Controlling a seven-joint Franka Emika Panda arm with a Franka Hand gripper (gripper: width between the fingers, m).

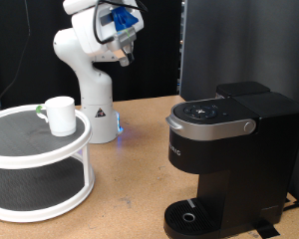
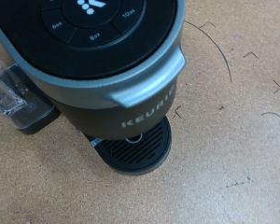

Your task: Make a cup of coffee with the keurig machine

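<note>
On the wooden table [image 1: 140, 159], toward the exterior view's right and near the camera, stands the keurig machine [image 1: 229, 149], a boxy black brewer with a silver-grey handle band and a round button panel on top; its lid is down and its round drip tray [image 1: 194, 214] at the base carries nothing. Well apart from it, at the exterior view's left, the cup [image 1: 61, 115] sits upright on the upper shelf of a white two-tier round stand [image 1: 40, 164], its handle showing a touch of green. Behind the stand, at the far side of the table, rises the white robot arm [image 1: 88, 60] on its base, and the gripper [image 1: 123, 28] hangs high above the table near the exterior view's top, between the stand and the machine and touching neither. Whether its fingers are spread or closed I cannot tell, since they are too small in the exterior view and do not appear in the wrist view. That wrist view looks down onto the machine's button panel [image 2: 89, 19], the KEURIG lettering on its front, the bare drip tray [image 2: 133, 149] and the clear water tank [image 2: 14, 89] at one side.
</note>
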